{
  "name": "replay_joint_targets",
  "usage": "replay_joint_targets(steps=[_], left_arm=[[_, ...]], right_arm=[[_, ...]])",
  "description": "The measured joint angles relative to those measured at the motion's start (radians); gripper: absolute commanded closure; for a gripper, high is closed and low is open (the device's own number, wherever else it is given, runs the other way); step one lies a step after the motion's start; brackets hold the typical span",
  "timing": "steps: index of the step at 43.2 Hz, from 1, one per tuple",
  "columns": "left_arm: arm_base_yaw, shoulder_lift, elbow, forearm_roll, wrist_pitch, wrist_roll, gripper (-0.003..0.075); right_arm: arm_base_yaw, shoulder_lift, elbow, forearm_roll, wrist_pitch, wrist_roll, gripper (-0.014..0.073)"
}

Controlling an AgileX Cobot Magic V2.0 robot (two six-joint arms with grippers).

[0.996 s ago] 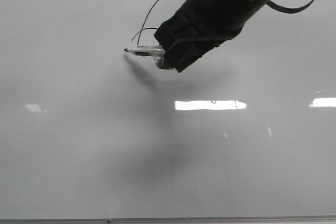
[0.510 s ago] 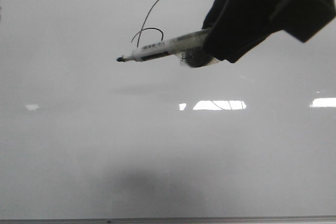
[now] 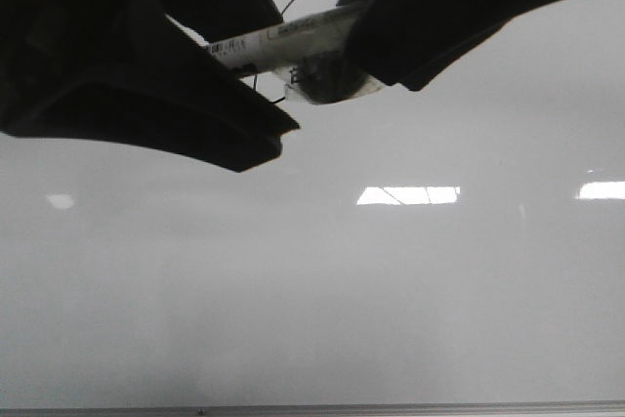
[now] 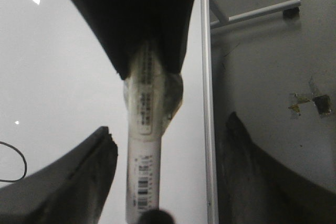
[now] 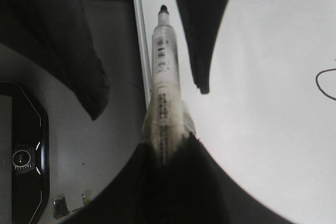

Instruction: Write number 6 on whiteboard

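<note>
Marker [image 3: 283,41] is what we see bridging the two arms above the whiteboard [image 3: 391,319]. Our right gripper [image 5: 168,156] has its jaws clamped on the rear of the barrel, and the marker's long axis runs straight out from them, tip forward, into the gap between the spread jaws of our left gripper [image 4: 157,182]. Those left jaws stand apart on either side of the barrel and touch nothing, as far as we can tell. The number 6 [image 3: 298,2] lies on the board well beyond and below both sets of jaws; only part of its stem shows in the front view, the rest hidden behind the arms. We judge the left arm the nearer one to take the marker, closing across its axis.
</note>
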Motion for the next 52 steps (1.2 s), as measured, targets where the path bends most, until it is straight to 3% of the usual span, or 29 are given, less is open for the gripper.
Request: replay_joint_targets(steps=[17, 23, 29, 31, 37, 41, 52], left_arm=[[-0.004, 0.007, -0.007, 0.007, -0.002, 0.002, 0.0694], [-0.004, 0.007, -0.007, 0.007, -0.004, 0.002, 0.0741], [-0.004, 0.007, -0.007, 0.007, -0.004, 0.002, 0.0741], [-0.006, 0.007, -0.007, 0.007, -0.004, 0.002, 0.0741], [0.003, 0.007, -0.008, 0.007, -0.015, -0.014, 0.0741], [0.045, 0.0, -0.01, 0.006, -0.029, -0.054, 0.0741], [0.329, -0.13, 0.102, 0.004, -0.029, -0.229, 0.0741]], right_arm=[[0.003, 0.0, 0.0, 0.0, 0.03, -0.002, 0.0636], [0.003, 0.0, 0.0, 0.0, 0.03, -0.002, 0.0459], [0.003, 0.0, 0.0, -0.003, 0.03, -0.002, 0.0185], [0.001, 0.0, 0.0, -0.011, 0.03, 0.008, 0.0152], [-0.056, -0.016, 0.002, -0.057, 0.044, 0.138, 0.0219], [-0.124, -0.067, 0.027, -0.106, 0.053, 0.23, 0.0337], [-0.334, -0.383, 0.226, -0.162, -0.015, 0.494, 0.058]])
